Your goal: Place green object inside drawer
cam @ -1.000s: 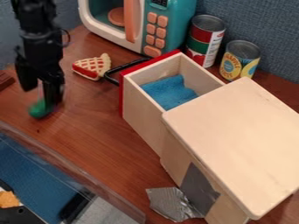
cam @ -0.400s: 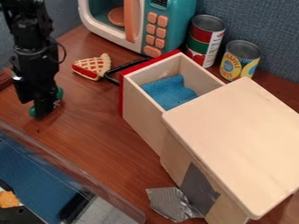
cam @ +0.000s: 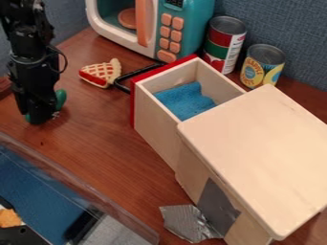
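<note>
I'd call this a lab corner or an office desk dressed up as a play kitchen, though I can't tell which of the two. Blue-grey, fabric-like panels [cam: 287, 24] stand at the far side, much like office partitions, behind my wood-look tabletop [cam: 96, 143]. The kitchen part is toy stuff: a teal microwave [cam: 202, 28] at the far side and a pie slice [cam: 101, 76] near it. On the right, silver-grey tape [cam: 218, 206] patches a plain wooden drawer box [cam: 256, 148], which gives my spot a homemade, test-bench look
</note>
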Available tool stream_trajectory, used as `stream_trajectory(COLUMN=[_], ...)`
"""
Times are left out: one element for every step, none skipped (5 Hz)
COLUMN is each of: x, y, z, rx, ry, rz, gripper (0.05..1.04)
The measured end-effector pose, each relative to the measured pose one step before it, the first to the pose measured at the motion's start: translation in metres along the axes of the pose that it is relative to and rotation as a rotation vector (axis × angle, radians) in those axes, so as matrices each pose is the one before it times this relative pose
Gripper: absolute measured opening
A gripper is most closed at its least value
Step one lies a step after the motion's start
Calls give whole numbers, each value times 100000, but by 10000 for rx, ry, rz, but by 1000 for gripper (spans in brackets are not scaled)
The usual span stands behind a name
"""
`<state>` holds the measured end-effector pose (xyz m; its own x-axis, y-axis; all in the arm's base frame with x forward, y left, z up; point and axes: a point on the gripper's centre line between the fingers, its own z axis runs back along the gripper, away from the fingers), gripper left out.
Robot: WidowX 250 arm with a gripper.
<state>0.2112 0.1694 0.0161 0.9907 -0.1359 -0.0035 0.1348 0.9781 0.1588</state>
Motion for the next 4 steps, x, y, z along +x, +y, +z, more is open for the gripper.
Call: stream_trajectory(x=[39, 663, 2265, 3684], y=[94, -920, -867, -870], z=[17, 3319, 5073, 4370], rx=[-109, -952, -787, -912], ry=[44, -553, -1250, -977], rz=[-113, -128, -396, -132], gripper=[344, 344, 344, 344])
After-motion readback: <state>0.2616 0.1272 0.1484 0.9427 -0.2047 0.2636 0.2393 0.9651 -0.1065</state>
